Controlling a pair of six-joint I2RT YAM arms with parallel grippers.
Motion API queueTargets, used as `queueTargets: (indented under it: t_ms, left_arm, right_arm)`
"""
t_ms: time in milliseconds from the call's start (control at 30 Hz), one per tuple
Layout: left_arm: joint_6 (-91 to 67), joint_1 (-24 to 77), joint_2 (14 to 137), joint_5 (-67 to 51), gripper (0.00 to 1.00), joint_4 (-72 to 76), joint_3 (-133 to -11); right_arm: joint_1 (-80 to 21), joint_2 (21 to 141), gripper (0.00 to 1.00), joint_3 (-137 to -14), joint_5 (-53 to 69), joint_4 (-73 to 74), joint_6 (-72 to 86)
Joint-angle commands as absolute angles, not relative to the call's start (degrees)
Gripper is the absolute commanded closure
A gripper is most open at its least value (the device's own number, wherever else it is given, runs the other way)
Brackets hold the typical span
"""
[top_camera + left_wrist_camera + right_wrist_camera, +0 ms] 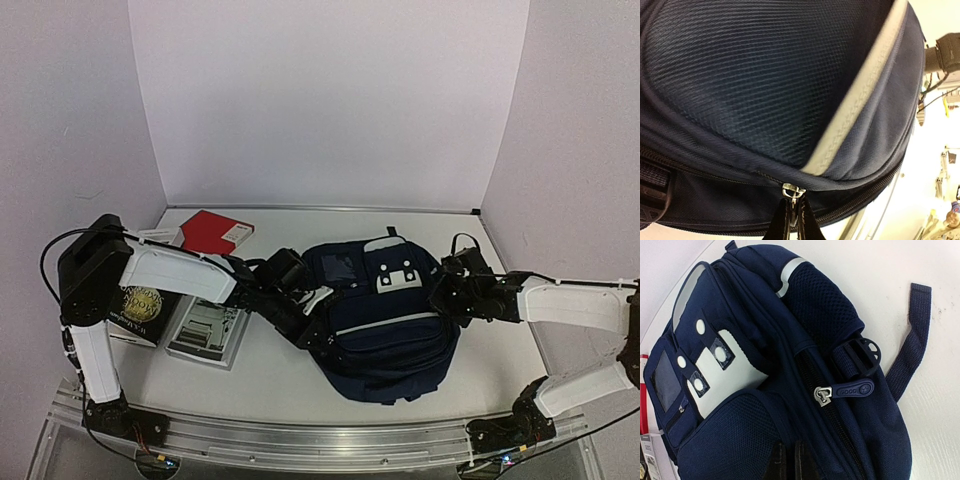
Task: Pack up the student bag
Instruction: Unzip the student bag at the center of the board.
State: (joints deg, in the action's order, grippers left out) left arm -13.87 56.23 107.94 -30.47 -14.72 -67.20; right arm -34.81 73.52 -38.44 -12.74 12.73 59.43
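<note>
The student bag (390, 325), navy with grey stripes, lies in the middle of the table. My left gripper (312, 318) is at the bag's left side. In the left wrist view this gripper (793, 199) is shut on a zipper pull (793, 212) that hangs from a metal slider (792, 190). My right gripper (443, 290) is at the bag's right side. Its fingers (778, 460) are shut on a fold of the bag's fabric (730, 435) beside a seam. A second slider with a blue rubber pull (852, 389) lies just right of them, untouched.
Left of the bag lie a red book (215, 232), a dark book with a gold emblem (145, 305) and a grey-white book (208, 330). A loose bag strap (912, 335) trails on the table at the right. Walls close in on three sides.
</note>
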Motion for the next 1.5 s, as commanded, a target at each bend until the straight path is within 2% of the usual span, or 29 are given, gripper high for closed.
queueTargets:
  t_ms: [0,200,333,633,700,767,867,900,933,1033,1067,1200,1467]
  left_arm:
    - [-10.73,59.69,106.26,-32.1,1.0,-23.11,-72.19]
    - [-11.61,62.06,107.46,-33.37,1.0,-23.51,-76.17]
    - [-15.55,62.61,107.42,-36.96,1.0,-18.85,-76.84]
    - [-27.51,63.75,109.3,-34.31,0.95,-9.01,-75.92]
    - [-28.92,63.45,108.7,-33.1,0.93,-8.46,-75.03]
    - [-30.57,62.43,107.69,-33.93,0.85,-7.62,-73.59]
    - [-33.52,60.36,104.73,-35.84,0.66,-4.74,-70.01]
    - [-34.45,59.59,103.64,-36.27,0.62,-3.85,-68.42]
    - [-35.15,58.44,102.4,-36.69,0.58,-3.49,-67.21]
    - [-37.13,55.47,100.26,-38.05,0.52,-3.27,-64.79]
    - [-37.82,54.7,100.0,-38.35,0.52,-3.34,-64.36]
    - [-40.03,51.79,99.81,-37.86,0.45,-3.27,-63.22]
    - [-46.72,49.71,104.26,-34.48,0.36,0.6,-64.82]
  right_arm:
    - [-34.29,72.41,1.0,-38.64,-23.05,7.86,64.76]
    - [-35.3,73.66,1.0,-38.56,-23.98,6.7,66.14]
    - [-36.09,74.83,1.0,-38.6,-24.16,5.83,66.82]
    - [-37.62,76.25,1.0,-38.3,-24.97,3.69,67.99]
    - [-37.62,75.26,1.0,-38.16,-25.22,3.69,66.88]
    - [-37.63,73.39,0.99,-37.74,-24.96,3.69,65.0]
    - [-37.63,69.53,0.83,-37.24,-23.02,4.15,61.0]
    - [-37.62,68.26,0.75,-36.91,-22.38,4.57,59.97]
    - [-37.65,66.43,0.62,-36.74,-21.11,5.26,58.61]
    - [-37.75,62.63,0.43,-37.34,-18.36,9.06,53.96]
    - [-37.87,61.83,0.4,-37.89,-17.55,10.58,52.84]
    - [-41.23,59.66,0.36,-41.07,-13.12,14.9,48.55]
    - [-60.84,65.67,0.43,-46.65,-12.1,16.78,50.72]
